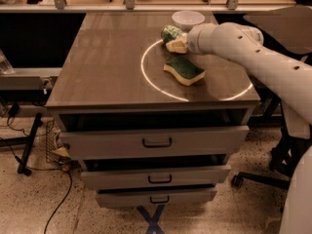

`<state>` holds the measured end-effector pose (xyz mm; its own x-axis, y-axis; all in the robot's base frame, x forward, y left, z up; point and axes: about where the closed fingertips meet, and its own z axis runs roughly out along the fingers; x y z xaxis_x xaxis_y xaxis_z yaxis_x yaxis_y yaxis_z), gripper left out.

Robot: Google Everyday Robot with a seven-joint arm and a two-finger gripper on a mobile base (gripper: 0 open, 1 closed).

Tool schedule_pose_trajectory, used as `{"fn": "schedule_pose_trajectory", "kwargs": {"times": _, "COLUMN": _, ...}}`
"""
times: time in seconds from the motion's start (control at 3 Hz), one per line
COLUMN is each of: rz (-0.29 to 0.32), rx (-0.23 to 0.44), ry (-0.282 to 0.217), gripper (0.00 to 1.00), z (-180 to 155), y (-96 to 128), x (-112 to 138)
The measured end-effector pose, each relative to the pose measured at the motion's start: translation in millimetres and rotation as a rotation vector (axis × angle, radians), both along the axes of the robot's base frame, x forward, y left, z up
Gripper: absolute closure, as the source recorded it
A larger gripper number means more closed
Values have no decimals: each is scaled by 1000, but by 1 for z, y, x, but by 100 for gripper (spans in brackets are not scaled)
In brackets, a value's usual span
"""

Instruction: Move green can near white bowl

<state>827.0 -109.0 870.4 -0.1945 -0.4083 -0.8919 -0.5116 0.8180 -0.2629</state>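
The white arm (253, 52) reaches in from the right edge of the frame toward the upper middle, where its gripper (173, 39) sits over the far part of the brown table (102, 57). The gripper's cream-coloured fingers (177, 45) are at the green can (169, 32), which pokes out up and to the left of them, tilted, with its patterned side showing. Whether the can is pinched between them cannot be told, since the far finger is hidden behind it.

The can is just beside the white bowl (188, 18), to the bowl's lower left; whether the two touch cannot be told. The bowl stands upright near the table's back edge, at the top centre of the frame.

Below the gripper, toward the middle of the picture, lies a yellow sponge (184, 70) with its green face up, apart from both can and bowl. A thin bright ring (142, 65) marks the tabletop around the sponge and runs under the arm.

In the lower half of the frame, three grey drawers (156, 142) with dark handles are stacked beneath the table, each partly pulled out. A blue tape cross (153, 219) marks the speckled floor at the bottom centre.
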Motion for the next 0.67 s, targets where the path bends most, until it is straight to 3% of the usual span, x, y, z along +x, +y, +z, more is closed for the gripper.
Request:
{"fn": "schedule_pose_trajectory", "kwargs": {"times": 0.33, "rz": 8, "rx": -1, "ry": 0, "gripper": 0, "z": -4, "y": 6, "x": -4}}
{"fn": "schedule_pose_trajectory", "kwargs": {"times": 0.67, "rz": 5, "rx": -49, "ry": -15, "gripper": 0, "z": 17, "y": -11, "x": -34}}
